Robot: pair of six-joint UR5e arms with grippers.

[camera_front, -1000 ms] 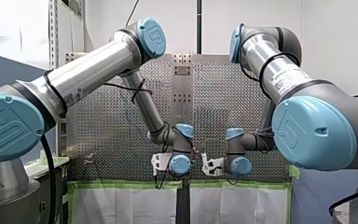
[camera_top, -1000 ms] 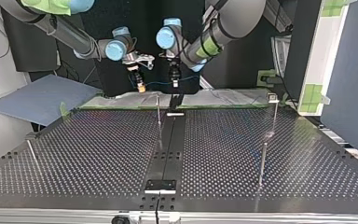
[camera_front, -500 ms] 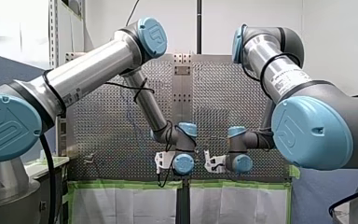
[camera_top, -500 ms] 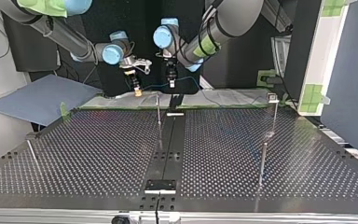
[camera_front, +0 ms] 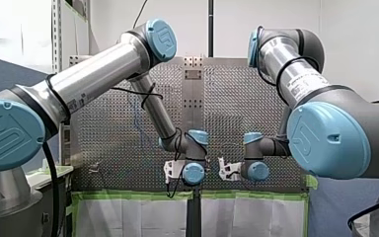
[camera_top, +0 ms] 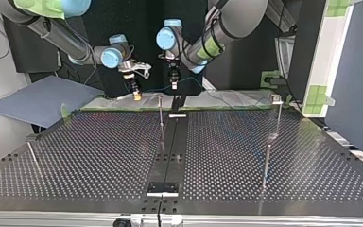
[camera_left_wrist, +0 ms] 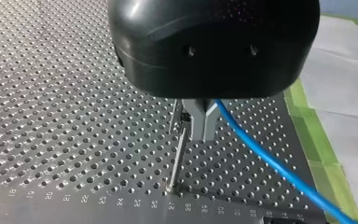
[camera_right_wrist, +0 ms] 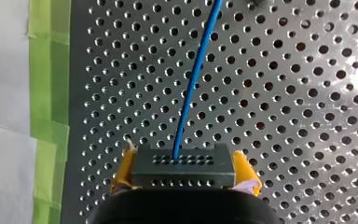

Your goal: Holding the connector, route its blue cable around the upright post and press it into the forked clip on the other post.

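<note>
In the right wrist view a dark grey connector sits between the yellow pads of my right gripper, which is shut on it. A blue cable leaves the connector and runs ahead over the perforated table. My left gripper has its metal fingers shut, and the blue cable comes out from between them. A thin upright post stands just beneath those fingers. In the top view both grippers hang over the table's far edge, my right gripper left of my left gripper, above the middle post.
A taller post topped by a small clip stands at the top view's far right, and another post stands nearer. A short leaning pin is at its left. Green tape and white sheeting border the table's far edge.
In the top view my right gripper has moved left and a little lower with the connector. My left gripper has shifted slightly left, still shut.
</note>
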